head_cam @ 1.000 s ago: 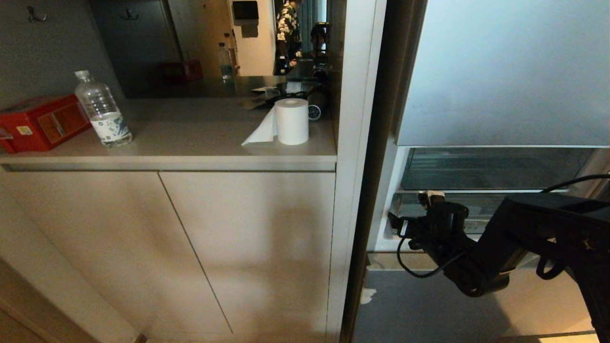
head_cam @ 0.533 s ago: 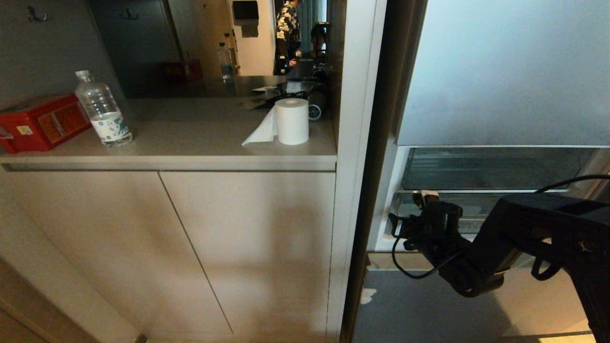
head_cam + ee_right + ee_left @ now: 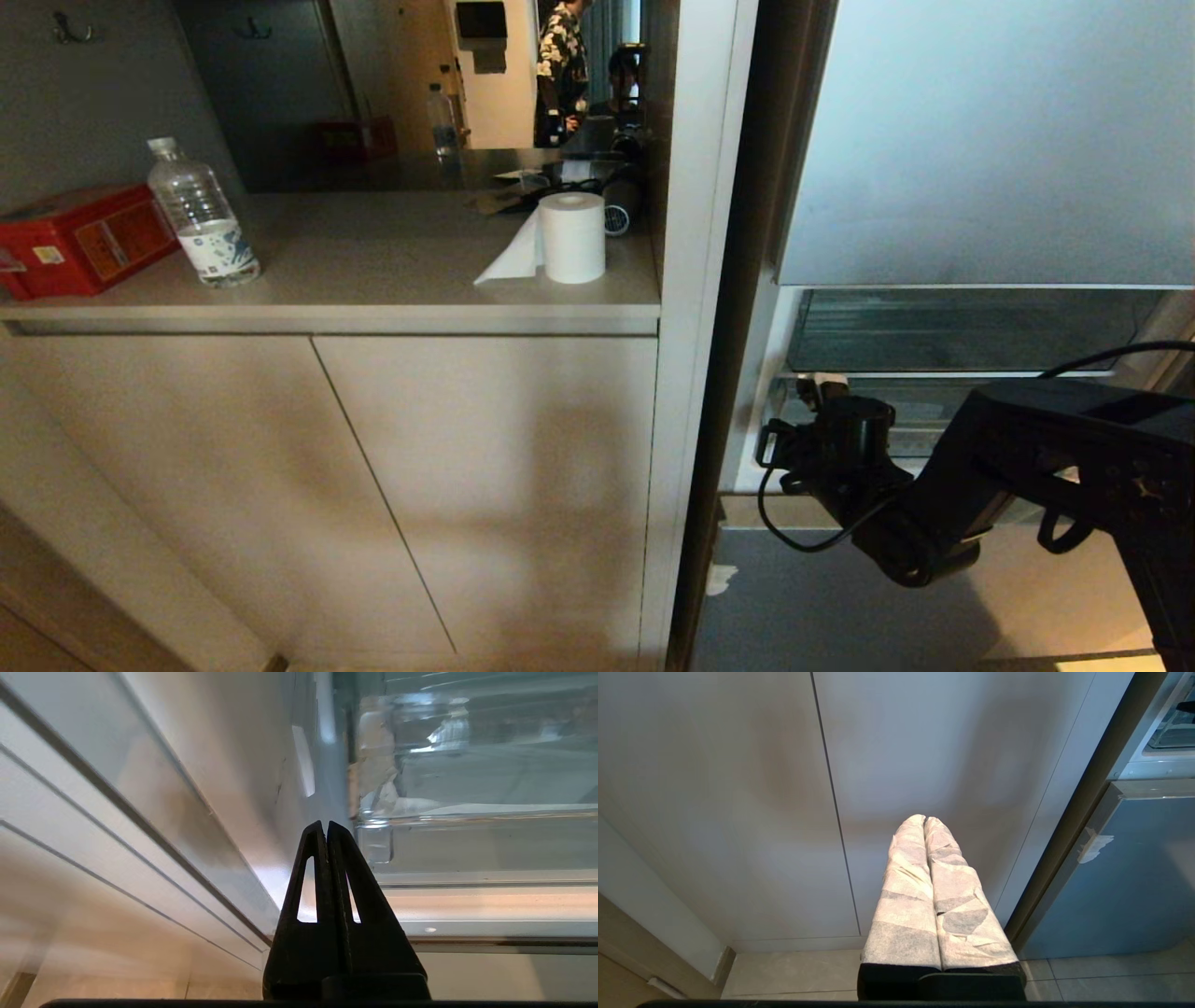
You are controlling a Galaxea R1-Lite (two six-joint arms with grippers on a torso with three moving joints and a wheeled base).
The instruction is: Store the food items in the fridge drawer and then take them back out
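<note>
The fridge drawer [image 3: 467, 788] is clear plastic with torn white tape [image 3: 373, 781] on its front corner. It sits pushed into the open fridge, low on the right in the head view [image 3: 920, 415]. My right gripper [image 3: 325, 823] is shut with nothing between its fingers. Its tips hang just beside the taped corner, close to the fridge's inner side wall. In the head view the right gripper [image 3: 822, 383] reaches in from the lower right. My left gripper [image 3: 924, 819] is parked and shut on nothing, facing the cabinet doors. The food items are out of view.
A white post [image 3: 695, 280] separates the fridge from a counter holding a water bottle [image 3: 201, 219], a red box [image 3: 79, 238] and a paper roll [image 3: 571, 238]. Cabinet doors [image 3: 373, 485] stand below it. A blue-grey lower fridge door [image 3: 822, 607] lies under the right arm. A person [image 3: 560, 65] shows in the mirror.
My right arm has slid a little to the left along the drawer's front, toward the taped corner. Its gripper has closed. Nothing else has moved.
</note>
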